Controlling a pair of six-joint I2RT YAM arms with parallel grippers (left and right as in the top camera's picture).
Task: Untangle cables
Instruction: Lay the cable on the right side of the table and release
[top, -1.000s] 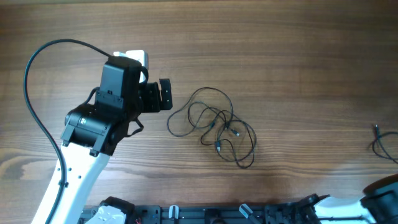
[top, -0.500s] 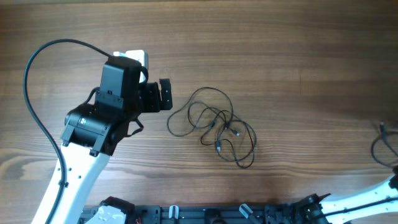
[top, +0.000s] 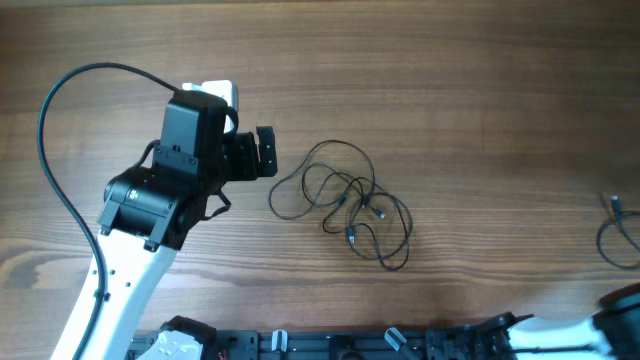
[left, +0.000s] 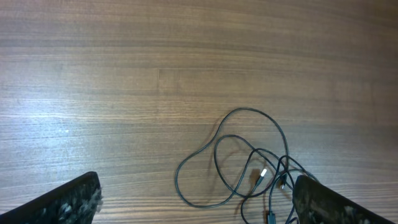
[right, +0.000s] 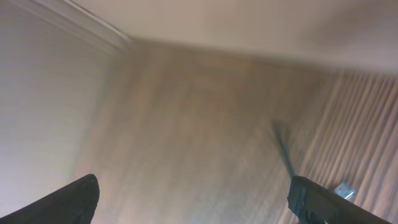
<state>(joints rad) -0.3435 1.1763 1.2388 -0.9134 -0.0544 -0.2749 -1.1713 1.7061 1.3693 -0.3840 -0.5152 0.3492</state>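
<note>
A knotted bundle of thin dark cables (top: 345, 200) lies in loose loops at the middle of the wooden table (top: 450, 90). My left gripper (top: 268, 152) hovers just left of the bundle, open, pointing toward it. In the left wrist view the cables (left: 249, 163) lie ahead between the spread fingers (left: 71, 199), with nothing gripped; a small plug end (left: 263, 176) shows in the loops. A separate thin cable (top: 612, 235) lies at the right edge. My right gripper (right: 196, 202) is open and empty in a blurred view, with a thin dark line (right: 283, 152) ahead of it.
The left arm's thick black cable (top: 55, 150) arcs over the table's left side. A white block (top: 215, 92) sits behind the left wrist. The right arm (top: 620, 318) shows only at the bottom right corner, by the dark rail (top: 330, 345) along the front edge.
The right arm has shifted at the bottom right corner, and the cable at the right edge has moved slightly. The left arm and the middle bundle have not moved.
</note>
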